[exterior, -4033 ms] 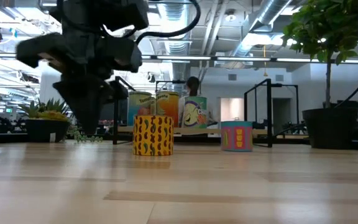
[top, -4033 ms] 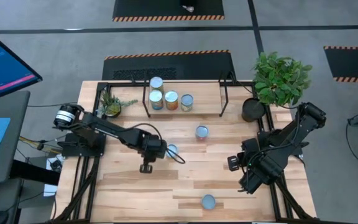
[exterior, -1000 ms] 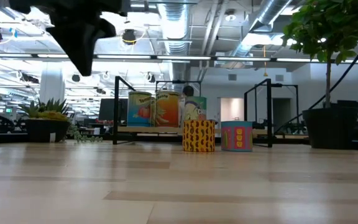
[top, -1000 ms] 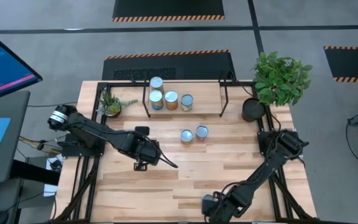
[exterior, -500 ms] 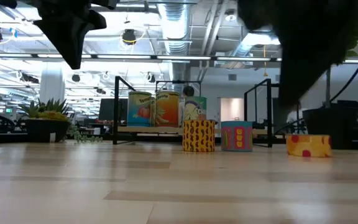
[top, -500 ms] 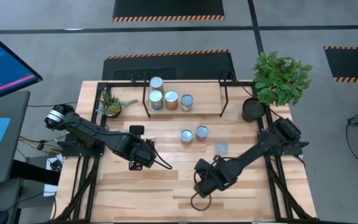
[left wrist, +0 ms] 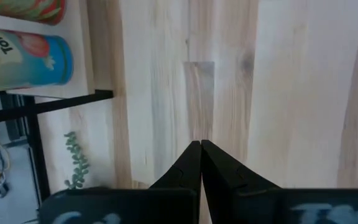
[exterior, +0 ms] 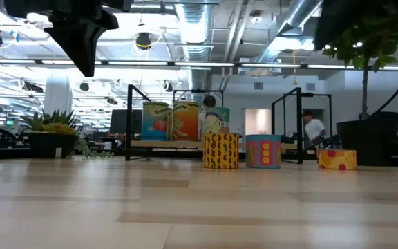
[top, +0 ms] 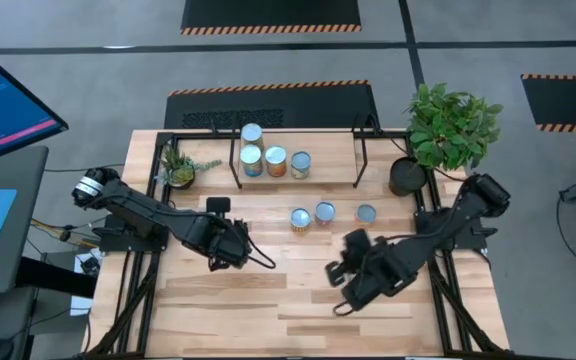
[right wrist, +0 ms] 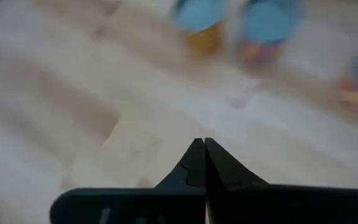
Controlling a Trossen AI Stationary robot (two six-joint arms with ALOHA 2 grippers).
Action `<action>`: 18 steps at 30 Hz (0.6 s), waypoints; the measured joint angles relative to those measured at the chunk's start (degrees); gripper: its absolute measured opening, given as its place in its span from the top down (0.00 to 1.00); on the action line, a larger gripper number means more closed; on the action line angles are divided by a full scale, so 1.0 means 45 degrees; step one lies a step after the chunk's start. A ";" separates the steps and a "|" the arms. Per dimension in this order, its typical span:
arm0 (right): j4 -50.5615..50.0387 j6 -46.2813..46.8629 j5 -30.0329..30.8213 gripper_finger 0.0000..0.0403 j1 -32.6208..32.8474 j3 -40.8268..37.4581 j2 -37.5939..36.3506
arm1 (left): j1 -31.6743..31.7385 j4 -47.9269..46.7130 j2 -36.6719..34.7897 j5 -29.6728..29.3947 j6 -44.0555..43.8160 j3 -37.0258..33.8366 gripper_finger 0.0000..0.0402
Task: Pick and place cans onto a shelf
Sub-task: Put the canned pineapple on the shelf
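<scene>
**Inspector:** Plank-topped bench in an open workshop, grey floor all round, a person far off in the room behind. Report the cans.

**Assistant:** Four cans stand on the shelf at the back edge, crowded toward its left end; the right half of the board is bare. Three cans stand on the bench just in front of the shelf: a yellow-and-black one, a pink-and-teal one, and a squat yellow one nearest the right edge.

**Inspector:** Grippers?

**Assistant:** The left gripper hangs over the bench's left-centre, fingers pressed together, holding nothing. The right gripper sits over the middle, toward the front edge, likewise clenched and empty.

**Inspector:** Hazards?

**Assistant:** In my judgement, three. The yellow-and-black and pink-and-teal cans stand almost touching, so fingers closing on one may nudge or topple its neighbour. The shelf's black legs and raised board edge obstruct a low approach; a can carried too low would strike the edge. The four cans already placed are tight together, so setting another beside them risks knocking them; the bare right half looks safer.

**Inspector:** Other obstructions?

**Assistant:** A large potted plant at the back right corner overhangs near the squat can; a small plant sits at the back left.
</scene>
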 joint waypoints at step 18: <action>-0.3721 -0.5002 -0.3465 0.96 -0.2502 -0.0099 0.2263 | 0.0364 -0.0105 0.0000 -0.0983 -0.0274 0.0000 1.00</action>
